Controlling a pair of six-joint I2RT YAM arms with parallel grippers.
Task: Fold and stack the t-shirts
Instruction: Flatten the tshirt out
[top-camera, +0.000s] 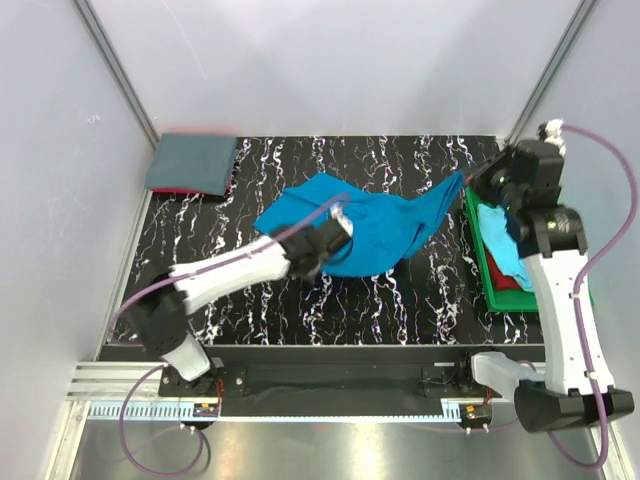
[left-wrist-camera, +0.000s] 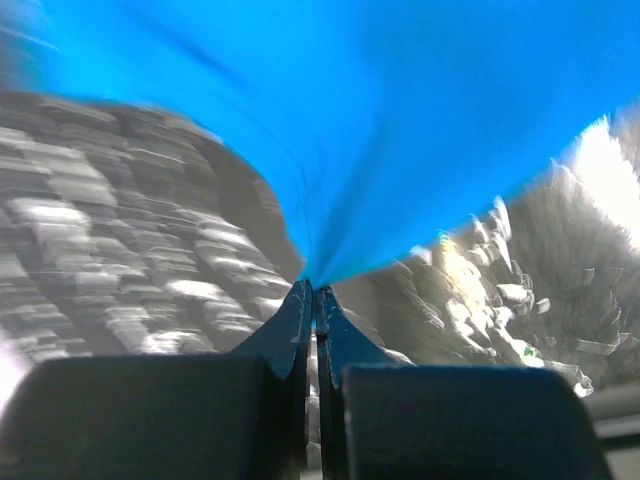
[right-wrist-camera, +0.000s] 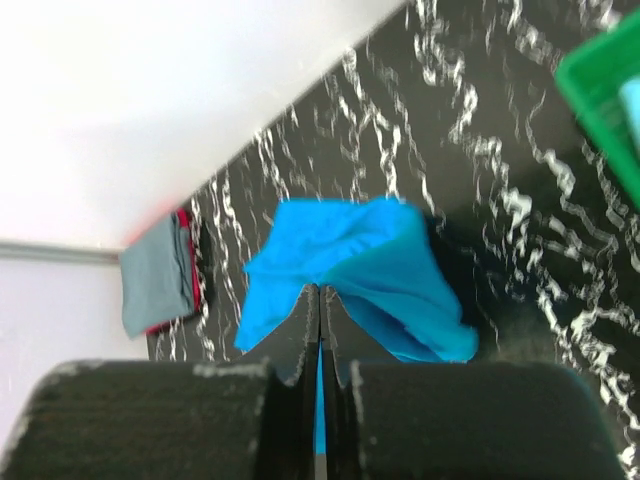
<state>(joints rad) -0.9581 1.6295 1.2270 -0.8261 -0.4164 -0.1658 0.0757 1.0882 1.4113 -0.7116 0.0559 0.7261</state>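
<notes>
A bright turquoise-blue t-shirt (top-camera: 375, 232) hangs stretched over the middle of the black marbled table (top-camera: 300, 300). My left gripper (top-camera: 338, 232) is shut on its left part; in the left wrist view the cloth (left-wrist-camera: 380, 130) fans out from the closed tips (left-wrist-camera: 314, 290). My right gripper (top-camera: 478, 180) is shut on its right corner, held raised near the tray; the shirt (right-wrist-camera: 350, 260) also shows beyond the closed tips (right-wrist-camera: 319, 290) in the right wrist view. A folded slate grey-blue shirt (top-camera: 190, 162) lies on a red one (top-camera: 185, 192) at the back left.
A green plastic tray (top-camera: 485, 270) at the right edge holds light aqua (top-camera: 500, 225) and red (top-camera: 510, 280) cloth. White walls with metal corner posts close in the back and both sides. The folded stack also shows in the right wrist view (right-wrist-camera: 158, 275).
</notes>
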